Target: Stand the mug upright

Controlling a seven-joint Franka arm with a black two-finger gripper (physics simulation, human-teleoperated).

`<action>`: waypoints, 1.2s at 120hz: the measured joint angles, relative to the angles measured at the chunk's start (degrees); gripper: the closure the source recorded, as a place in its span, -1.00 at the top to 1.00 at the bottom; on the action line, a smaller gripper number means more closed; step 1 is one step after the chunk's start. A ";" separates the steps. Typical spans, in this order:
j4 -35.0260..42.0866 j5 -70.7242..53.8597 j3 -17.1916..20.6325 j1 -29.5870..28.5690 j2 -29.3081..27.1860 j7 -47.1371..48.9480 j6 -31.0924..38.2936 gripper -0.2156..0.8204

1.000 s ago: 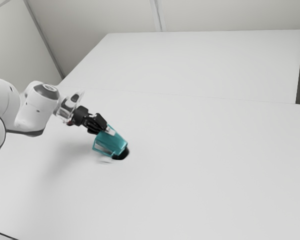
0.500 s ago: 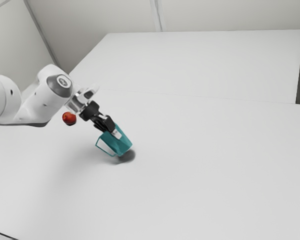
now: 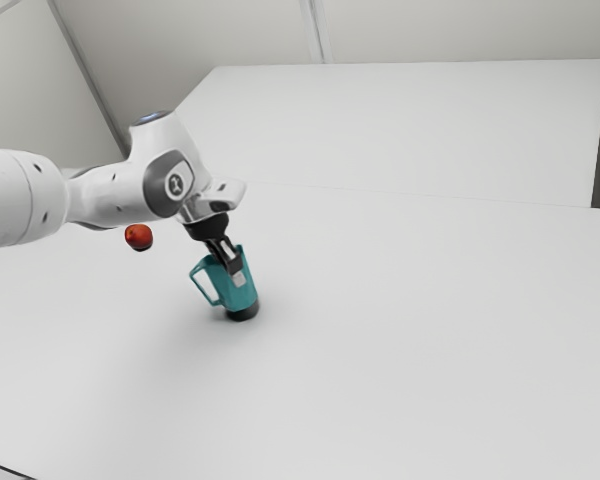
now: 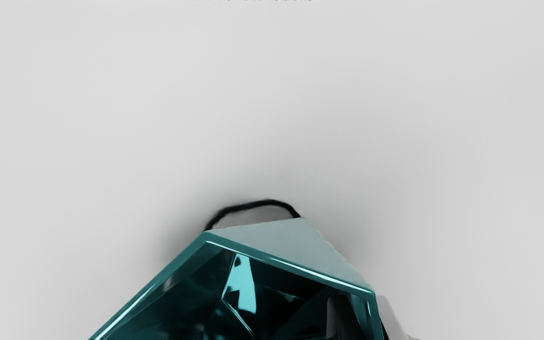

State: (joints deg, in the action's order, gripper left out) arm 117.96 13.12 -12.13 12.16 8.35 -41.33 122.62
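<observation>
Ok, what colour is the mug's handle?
Teal, like the mug's body; the handle shows best in the exterior view.

I've lost the base of my arm (image 3: pixel 120 194) past the exterior view's edge at nine o'clock, and the cable (image 3: pixel 7 469) runs off at about eight o'clock. From the mug (image 3: pixel 232 292) toward ten o'clock, the red thing (image 3: pixel 139 238) is too small for me to call fruit or ball. My gripper (image 3: pixel 234 270) covers a strip of the mug's wall there, and I can't tell if the mug is touching the table (image 3: pixel 400 340). In the wrist view, the edge cuts off the rim (image 4: pixel 291 263) and both fingers (image 4: pixel 340 316), the wall hides part of the black base (image 4: pixel 268 202), and the inside is too dark for me to read.
</observation>
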 joint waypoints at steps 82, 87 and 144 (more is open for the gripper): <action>0.80 -13.02 -1.49 6.12 3.41 8.83 4.28 -0.57; 0.80 -13.05 -1.49 6.13 3.39 9.14 4.33 -0.38; -0.66 -13.96 -1.56 6.50 -1.03 11.44 4.18 0.48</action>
State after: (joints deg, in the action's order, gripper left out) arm 117.30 -0.84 -13.69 18.66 7.32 -29.89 126.80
